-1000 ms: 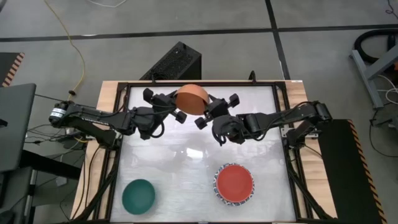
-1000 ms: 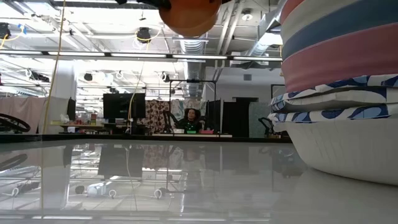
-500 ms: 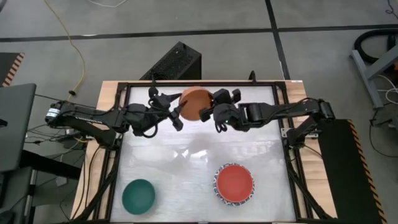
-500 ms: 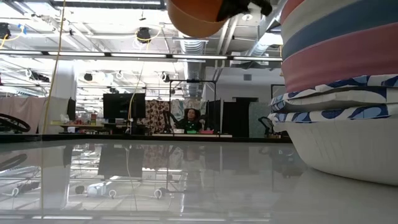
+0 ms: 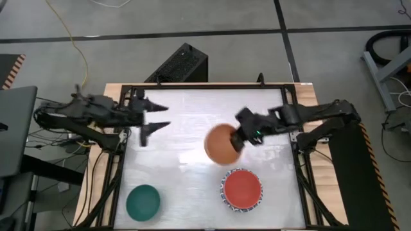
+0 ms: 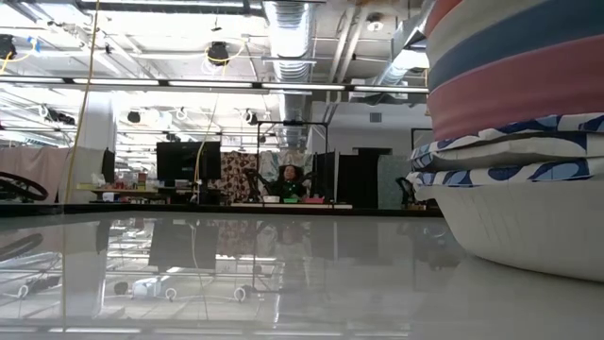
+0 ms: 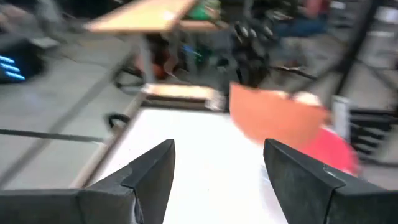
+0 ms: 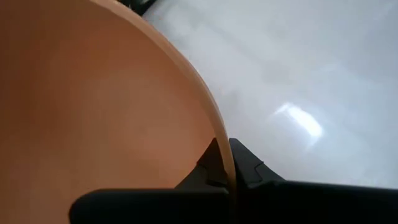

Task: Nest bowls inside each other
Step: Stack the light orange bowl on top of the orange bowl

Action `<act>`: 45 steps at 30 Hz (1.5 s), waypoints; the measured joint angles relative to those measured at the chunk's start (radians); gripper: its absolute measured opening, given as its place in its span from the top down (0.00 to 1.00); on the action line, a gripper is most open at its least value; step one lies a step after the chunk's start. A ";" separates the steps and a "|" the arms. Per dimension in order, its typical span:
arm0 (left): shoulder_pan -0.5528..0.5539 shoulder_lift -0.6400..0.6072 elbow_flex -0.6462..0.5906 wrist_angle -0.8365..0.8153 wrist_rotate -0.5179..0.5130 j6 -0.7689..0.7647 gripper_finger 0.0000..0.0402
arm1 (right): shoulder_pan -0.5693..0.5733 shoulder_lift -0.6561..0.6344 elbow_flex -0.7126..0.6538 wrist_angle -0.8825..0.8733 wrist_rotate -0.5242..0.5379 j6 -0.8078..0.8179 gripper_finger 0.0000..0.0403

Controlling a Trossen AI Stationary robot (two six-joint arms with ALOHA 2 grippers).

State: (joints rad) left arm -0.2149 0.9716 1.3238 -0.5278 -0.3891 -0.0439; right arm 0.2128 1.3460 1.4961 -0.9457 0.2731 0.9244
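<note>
An orange bowl (image 5: 221, 144) hangs over the middle of the table, with my right gripper (image 5: 237, 139) shut on its right side. It also shows ahead in the left wrist view as the orange bowl (image 7: 273, 117). A stack of nested bowls (image 5: 242, 190), red on top and with a blue-patterned rim outside, stands near the front right; in the low view the stack (image 6: 514, 142) fills the right side. A teal bowl (image 5: 142, 201) sits on its base at the front left. My left gripper (image 5: 156, 120) is open at the table's left, holding nothing. My right gripper pinches the orange bowl's rim (image 8: 219, 144), with one finger on each side of the wall. The fingers come from the table's right, slanting down. The bowl is lifted clear of the table, beside and above the stack.
The white tabletop (image 5: 186, 167) lies bare between the teal bowl and the stack. A raised dark frame (image 5: 126, 147) runs along the table's edges. A person sits far behind the table (image 6: 287, 181).
My left gripper has opened, let go of the orange bowl and drawn back toward the table's left edge. My right gripper has shut on the bowl's rim and carried it from the far middle toward the near edge, close to the stack.
</note>
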 joint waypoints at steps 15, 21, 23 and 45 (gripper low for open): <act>-0.120 -0.019 0.079 -0.299 0.231 -0.406 0.42 | 0.460 0.131 0.000 -0.124 0.017 0.559 0.99; -0.155 0.012 0.079 -0.290 0.226 -0.465 0.42 | 0.598 0.114 0.000 -0.273 0.086 0.862 0.99; -0.166 0.027 0.079 -0.291 0.227 -0.467 0.42 | 0.636 0.102 0.001 -0.322 0.092 0.942 0.99; -0.173 0.069 0.079 -0.301 0.255 -0.484 0.42 | 0.535 0.108 -0.101 -0.238 0.004 0.796 0.99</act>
State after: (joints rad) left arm -0.3878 1.0401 1.4025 -0.8284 -0.1345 -0.5282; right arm 0.7479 1.4541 1.3952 -1.1834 0.2769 1.7199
